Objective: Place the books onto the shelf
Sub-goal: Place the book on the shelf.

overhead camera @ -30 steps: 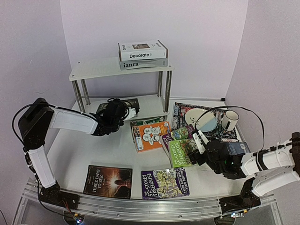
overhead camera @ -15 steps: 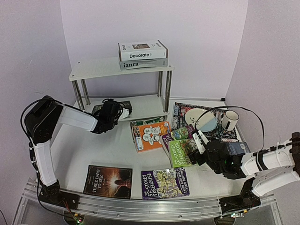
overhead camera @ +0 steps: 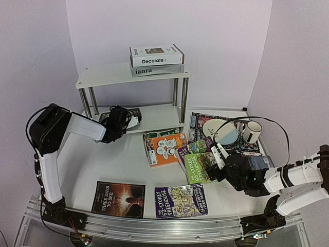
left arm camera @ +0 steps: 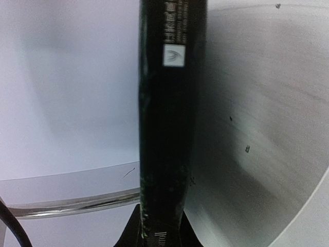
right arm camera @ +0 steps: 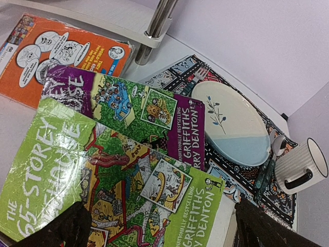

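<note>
The white two-tier shelf stands at the back, with the "Decorate" book stacked on the grey "ianra" book on its top tier. My left gripper is shut on a dark book and holds it over the lower tier. On the table lie an orange book, a purple one, a green one, "Three Days to See" and a purple Treehouse book. My right gripper is open just above the green book's right end.
A patterned placemat at the right carries a plate and a striped mug. A chrome shelf leg stands just beyond the orange book.
My left gripper has moved left and a little back with the dark book, carrying it further over the lower tier. The right arm has not moved.
</note>
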`<state>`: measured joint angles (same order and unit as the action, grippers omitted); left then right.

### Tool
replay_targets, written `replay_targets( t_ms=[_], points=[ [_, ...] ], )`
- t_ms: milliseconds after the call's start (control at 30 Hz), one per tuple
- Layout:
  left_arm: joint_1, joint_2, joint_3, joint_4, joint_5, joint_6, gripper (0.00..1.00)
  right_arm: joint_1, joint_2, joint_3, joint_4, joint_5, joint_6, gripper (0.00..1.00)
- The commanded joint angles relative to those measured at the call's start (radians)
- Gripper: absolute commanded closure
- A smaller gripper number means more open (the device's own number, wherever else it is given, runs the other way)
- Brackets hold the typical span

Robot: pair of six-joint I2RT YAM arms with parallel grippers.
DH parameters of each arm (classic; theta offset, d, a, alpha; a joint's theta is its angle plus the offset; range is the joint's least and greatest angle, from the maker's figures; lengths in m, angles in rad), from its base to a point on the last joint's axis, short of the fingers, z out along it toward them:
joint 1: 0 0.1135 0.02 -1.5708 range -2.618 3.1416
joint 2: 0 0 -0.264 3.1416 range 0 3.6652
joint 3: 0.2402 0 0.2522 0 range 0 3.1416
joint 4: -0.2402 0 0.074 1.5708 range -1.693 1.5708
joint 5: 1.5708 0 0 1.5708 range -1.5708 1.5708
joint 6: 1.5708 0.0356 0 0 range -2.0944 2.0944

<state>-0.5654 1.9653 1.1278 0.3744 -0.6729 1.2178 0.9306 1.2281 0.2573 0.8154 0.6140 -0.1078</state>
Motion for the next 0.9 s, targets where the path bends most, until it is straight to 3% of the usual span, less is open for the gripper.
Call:
replay_targets(
  t_ms=[0, 867],
  points=[
    [0.022, 0.015, 0.074, 0.069, 0.02, 0.02, 1.0, -0.002, 0.004, 0.034, 0.01, 0.016, 0.0, 0.02],
    [0.067, -0.052, -0.01, 0.07, 0.052, -0.022, 0.96, -0.002, 0.007, 0.037, 0.007, 0.007, -0.002, 0.02]
  ],
)
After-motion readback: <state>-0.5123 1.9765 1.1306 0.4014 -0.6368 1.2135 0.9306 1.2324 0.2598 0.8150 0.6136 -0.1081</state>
